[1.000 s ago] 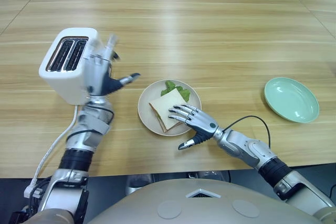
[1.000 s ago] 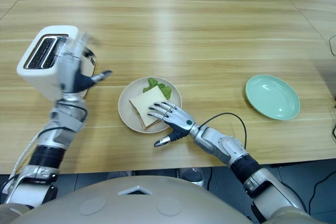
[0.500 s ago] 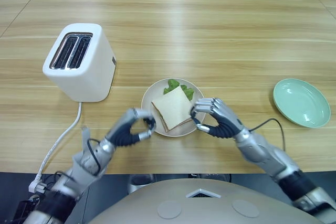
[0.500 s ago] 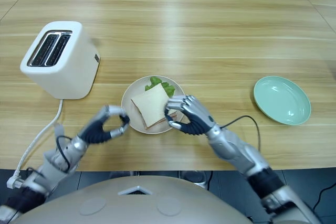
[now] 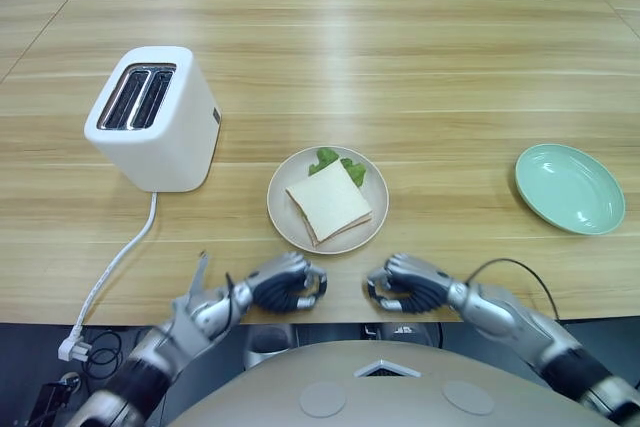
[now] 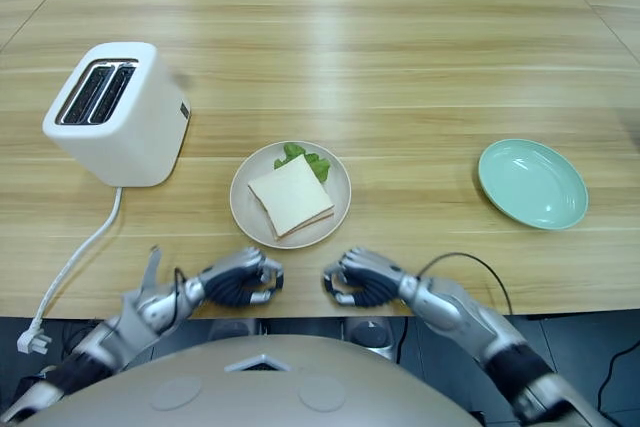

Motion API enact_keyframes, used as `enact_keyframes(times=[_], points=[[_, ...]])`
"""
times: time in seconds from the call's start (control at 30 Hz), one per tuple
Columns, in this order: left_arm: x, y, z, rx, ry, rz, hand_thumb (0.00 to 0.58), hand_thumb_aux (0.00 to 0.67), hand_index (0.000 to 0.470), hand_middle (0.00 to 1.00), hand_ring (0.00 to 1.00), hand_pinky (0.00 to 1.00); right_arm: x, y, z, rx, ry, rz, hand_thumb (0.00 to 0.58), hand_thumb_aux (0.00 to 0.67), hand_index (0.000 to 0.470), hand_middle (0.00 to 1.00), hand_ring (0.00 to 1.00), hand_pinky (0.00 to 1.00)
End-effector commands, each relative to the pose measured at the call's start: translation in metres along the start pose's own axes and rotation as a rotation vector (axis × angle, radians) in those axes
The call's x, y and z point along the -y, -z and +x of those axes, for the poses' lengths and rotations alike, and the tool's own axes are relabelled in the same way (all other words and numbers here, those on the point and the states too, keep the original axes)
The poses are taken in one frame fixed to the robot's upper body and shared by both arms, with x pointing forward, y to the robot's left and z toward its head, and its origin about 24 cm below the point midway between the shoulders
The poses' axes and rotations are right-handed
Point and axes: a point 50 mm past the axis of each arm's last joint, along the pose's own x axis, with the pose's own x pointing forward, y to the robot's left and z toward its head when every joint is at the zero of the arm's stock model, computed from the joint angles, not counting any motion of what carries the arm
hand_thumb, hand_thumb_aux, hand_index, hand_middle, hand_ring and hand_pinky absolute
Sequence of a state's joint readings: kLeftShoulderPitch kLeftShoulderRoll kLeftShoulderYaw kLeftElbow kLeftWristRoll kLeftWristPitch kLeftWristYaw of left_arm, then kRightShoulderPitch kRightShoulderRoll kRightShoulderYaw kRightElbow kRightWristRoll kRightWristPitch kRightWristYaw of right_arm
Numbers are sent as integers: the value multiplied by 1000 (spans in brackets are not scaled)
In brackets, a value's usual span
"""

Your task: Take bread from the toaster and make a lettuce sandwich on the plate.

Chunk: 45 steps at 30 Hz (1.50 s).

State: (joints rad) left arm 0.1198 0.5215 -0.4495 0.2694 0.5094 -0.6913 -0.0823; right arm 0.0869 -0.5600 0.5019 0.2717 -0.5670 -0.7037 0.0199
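Left eye view: holding left hand and right hand curled, empty, at bottom centre; seeing sandwich stacked on plate mid-frame; judging assembly finished, next likely just parking both arms.

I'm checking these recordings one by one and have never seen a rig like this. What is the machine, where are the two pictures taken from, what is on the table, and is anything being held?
This is a humanoid robot with two metal arms that end in many-fingered hands. Both pictures come from a stereo camera on its head, looking down at a wooden table, so they show one scene from slightly different spots. The left hand and right hand sit at the table's near edge, fingers curled, holding nothing. On the table are a white toaster with its cord, a beige plate carrying a sandwich with lettuce peeking out at the far side, and a green dish to the right.
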Motion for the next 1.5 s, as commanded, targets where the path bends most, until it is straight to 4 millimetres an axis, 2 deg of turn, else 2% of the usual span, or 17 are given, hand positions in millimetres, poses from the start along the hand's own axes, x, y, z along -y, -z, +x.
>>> enact_keyframes(times=[0.03, 0.13, 0.27, 0.43, 0.63, 0.73, 0.77, 0.8, 0.83, 0.87, 1.0, 1.1, 1.23, 1.33, 1.5], points=[[-8, 32, 27, -169, -71, 71, 580, 670, 460, 1000, 1000, 1000, 20, 29, 30, -172, 156, -129, 580, 670, 460, 1000, 1000, 1000], [-19, 48, 49, -247, -133, 97, 580, 670, 460, 1000, 1000, 1000, 28, 44, 52, -253, 203, -170, 580, 670, 460, 1000, 1000, 1000], [-33, 60, 72, -331, -183, 118, 580, 670, 460, 1000, 1000, 1000, 31, 60, 78, -364, 208, -147, 580, 670, 460, 1000, 1000, 1000], [-45, 64, 93, -410, -226, 52, 580, 670, 460, 1000, 1000, 1000, 43, 67, 103, -498, 262, 57, 580, 670, 460, 1000, 1000, 1000], [-56, 55, 102, -340, -356, -101, 580, 670, 460, 1000, 1000, 1000, 58, 66, 111, -510, 355, 170, 580, 670, 460, 1000, 1000, 1000], [-70, 44, 103, -214, -492, -164, 580, 670, 460, 1000, 1000, 1000, 64, 61, 111, -436, 428, 186, 580, 670, 460, 1000, 1000, 1000], [-75, 40, 102, -169, -540, -202, 579, 638, 438, 1000, 1000, 1000, 67, 58, 110, -395, 465, 191, 579, 644, 442, 1000, 1000, 1000], [-79, 37, 102, -134, -578, -229, 579, 638, 438, 1000, 1000, 1000, 71, 55, 110, -359, 498, 189, 579, 644, 442, 1000, 1000, 1000], [-86, 33, 100, -80, -637, -262, 462, 368, 253, 753, 753, 753, 76, 52, 108, -309, 542, 185, 501, 423, 290, 671, 671, 671], [-94, 29, 96, -23, -699, -295, 0, 0, 0, 0, 0, 0, 81, 48, 107, -260, 585, 185, 0, 0, 0, 0, 0, 0], [-120, 11, 80, 194, -879, -315, 0, 0, 0, 0, 0, 0, 111, 33, 91, -48, 828, 213, 0, 0, 0, 0, 0, 0], [-148, -5, 62, 319, -1027, -274, 0, 0, 0, 0, 0, 0, 142, 18, 64, 129, 1088, 202, 0, 0, 0, 0, 0, 0], [-169, -21, 48, 401, -1105, -236, 0, 0, 0, 0, 0, 0, 166, 6, 41, 226, 1286, 188, 0, 0, 0, 0, 0, 0], [-176, -22, 49, 396, -1124, -266, 0, 0, 0, 0, 0, 0, 170, 7, 39, 209, 1324, 212, 0, 0, 0, 0, 0, 0], [-166, -10, 57, 327, -1105, -371, 0, 0, 0, 0, 0, 0, 152, 18, 58, 123, 1241, 316, 0, 0, 0, 0, 0, 0]])
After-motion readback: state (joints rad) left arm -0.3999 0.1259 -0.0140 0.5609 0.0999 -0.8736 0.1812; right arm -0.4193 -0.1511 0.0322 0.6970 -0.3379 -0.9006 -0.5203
